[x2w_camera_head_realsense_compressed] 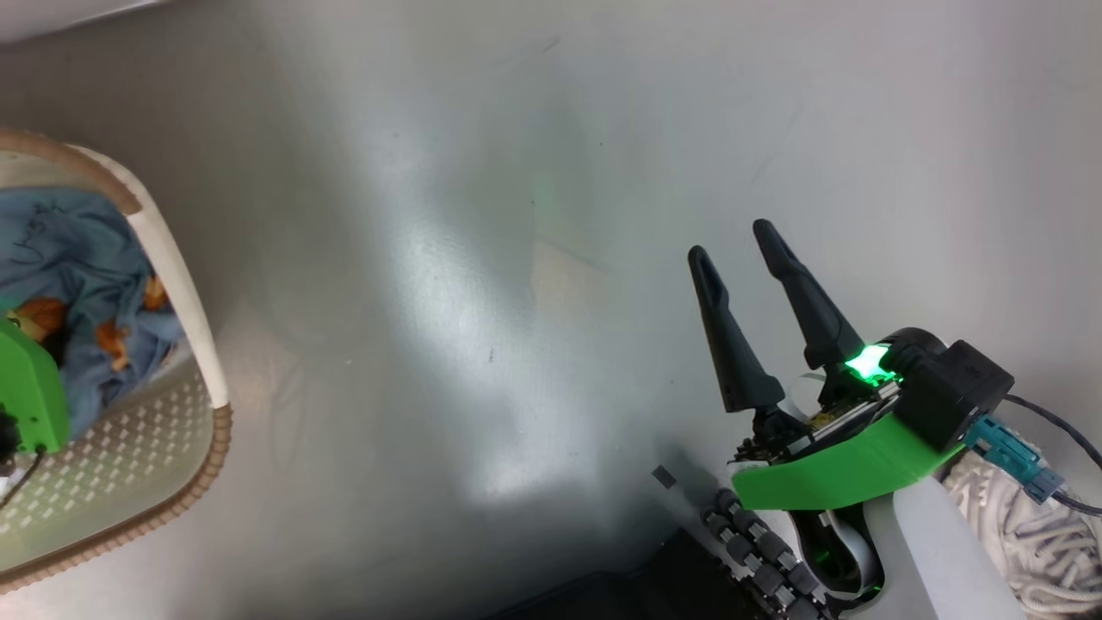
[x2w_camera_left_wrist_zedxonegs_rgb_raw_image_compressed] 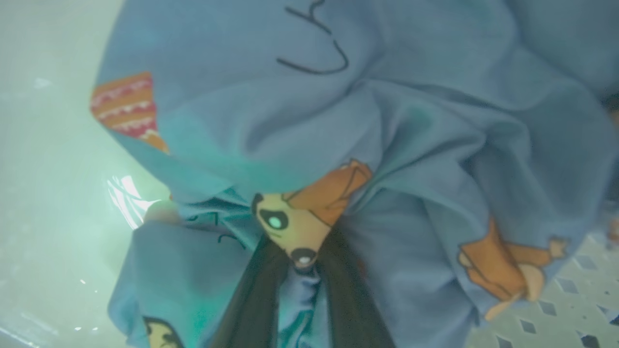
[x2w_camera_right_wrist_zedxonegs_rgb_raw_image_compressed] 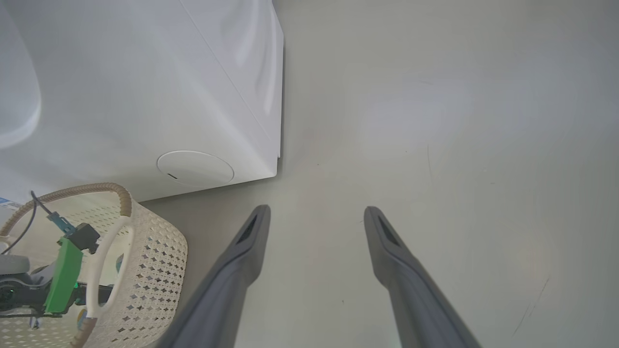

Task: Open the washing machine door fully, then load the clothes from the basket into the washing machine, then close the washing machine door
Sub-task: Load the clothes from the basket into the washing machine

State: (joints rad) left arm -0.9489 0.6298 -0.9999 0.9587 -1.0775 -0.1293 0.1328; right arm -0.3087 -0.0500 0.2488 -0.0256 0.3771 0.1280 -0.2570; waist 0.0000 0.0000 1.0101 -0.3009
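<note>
The cream basket [x2w_camera_head_realsense_compressed: 181,284] with its brown braided rim stands on the floor at the left, holding light blue clothes [x2w_camera_head_realsense_compressed: 86,258] printed with orange bears. Inside it, my left gripper [x2w_camera_left_wrist_zedxonegs_rgb_raw_image_compressed: 302,261] is shut on a fold of the clothes [x2w_camera_left_wrist_zedxonegs_rgb_raw_image_compressed: 387,145], its two dark fingers pinching fabric by a bear's face. The basket's perforated wall [x2w_camera_left_wrist_zedxonegs_rgb_raw_image_compressed: 556,309] shows at the lower right. My right gripper [x2w_camera_head_realsense_compressed: 730,241] hangs open over bare floor, holding nothing. In the right wrist view, the right gripper [x2w_camera_right_wrist_zedxonegs_rgb_raw_image_compressed: 317,211] points at bare floor, to the right of the basket [x2w_camera_right_wrist_zedxonegs_rgb_raw_image_compressed: 154,261] and the white washing machine [x2w_camera_right_wrist_zedxonegs_rgb_raw_image_compressed: 145,87]. The washing machine door is partly in view.
A small round flap [x2w_camera_right_wrist_zedxonegs_rgb_raw_image_compressed: 195,168] sits low on the machine's front, just beyond the basket. Grey floor [x2w_camera_head_realsense_compressed: 482,258] stretches between the basket and my right arm. My base's roller wheels [x2w_camera_head_realsense_compressed: 758,551] and a pale knitted thing [x2w_camera_head_realsense_compressed: 1016,534] lie at the lower right.
</note>
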